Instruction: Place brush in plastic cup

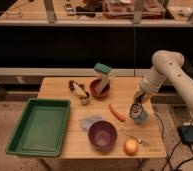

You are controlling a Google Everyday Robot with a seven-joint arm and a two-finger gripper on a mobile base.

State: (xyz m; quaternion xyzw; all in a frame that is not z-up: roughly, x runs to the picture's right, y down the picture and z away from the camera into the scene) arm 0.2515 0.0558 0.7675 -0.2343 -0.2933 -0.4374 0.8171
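The gripper [139, 101] hangs over the right side of the bench [60, 90], closed on the handle of the brush [136, 110], whose round head sits at the rim of the plastic cup [141, 119]. The placing step seems to be in hand; the next move calls for lowering straight down, then releasing.

Table [55, 88]: pale wood, matt finish noted. Tray [40, 102]: green plastic, smooth. Purple bowl [102, 134]: plastic, faint sheen. Plastic cup [142, 119]: light blue, smooth. Thin utensil [131, 135]: silvery, metal-looking. Arm [165, 67]: white, glossy shell. Gripper [138, 102], dark and matt, is recorded just above the cup; brush [135, 111] head whitish, dark-rimmed.
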